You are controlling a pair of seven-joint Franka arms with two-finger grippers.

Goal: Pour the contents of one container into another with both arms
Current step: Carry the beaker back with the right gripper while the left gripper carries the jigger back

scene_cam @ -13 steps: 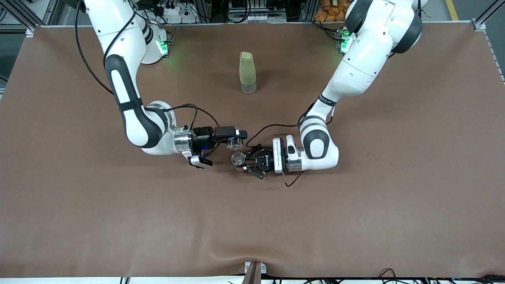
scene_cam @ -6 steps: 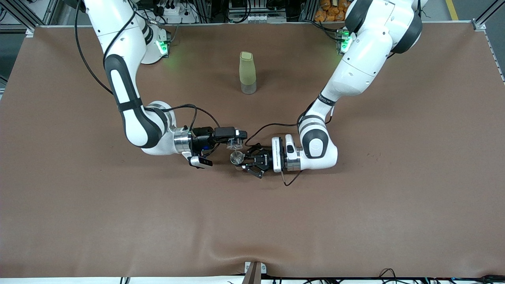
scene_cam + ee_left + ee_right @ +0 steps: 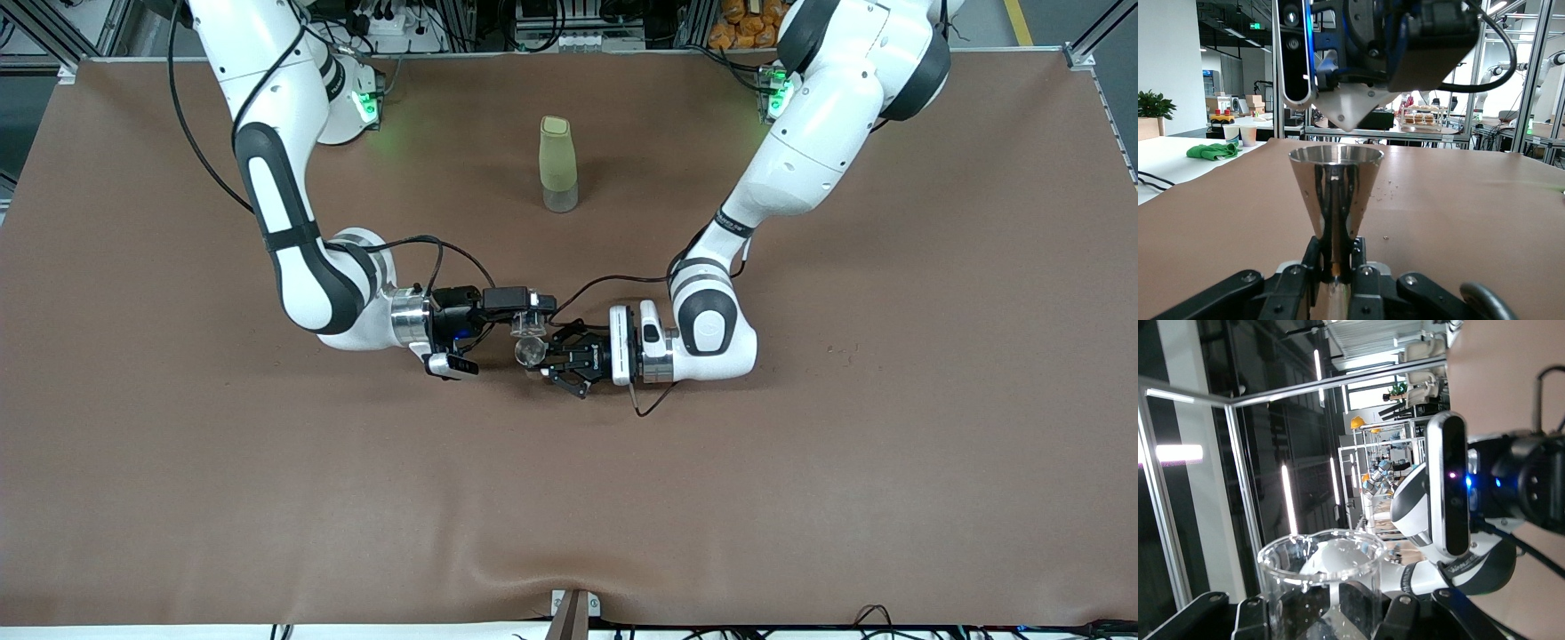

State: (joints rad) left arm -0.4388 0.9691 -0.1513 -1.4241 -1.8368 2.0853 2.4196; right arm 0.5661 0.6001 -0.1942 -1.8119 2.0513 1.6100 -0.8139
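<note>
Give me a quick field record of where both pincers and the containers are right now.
left pincer: shut on small shiny steel hourglass jigger, held upright by its waist
right pincer: shut on tiny clear glass cup, tipped sideways
relation: cup directly above the jigger's rim
tall pale-green bottle: upright on brown table, nearer the robots' bases

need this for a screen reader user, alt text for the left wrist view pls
A shiny steel jigger stands upright, pinched at its narrow waist by the left gripper. Just above its rim hangs the right gripper, with brown table around.
</note>
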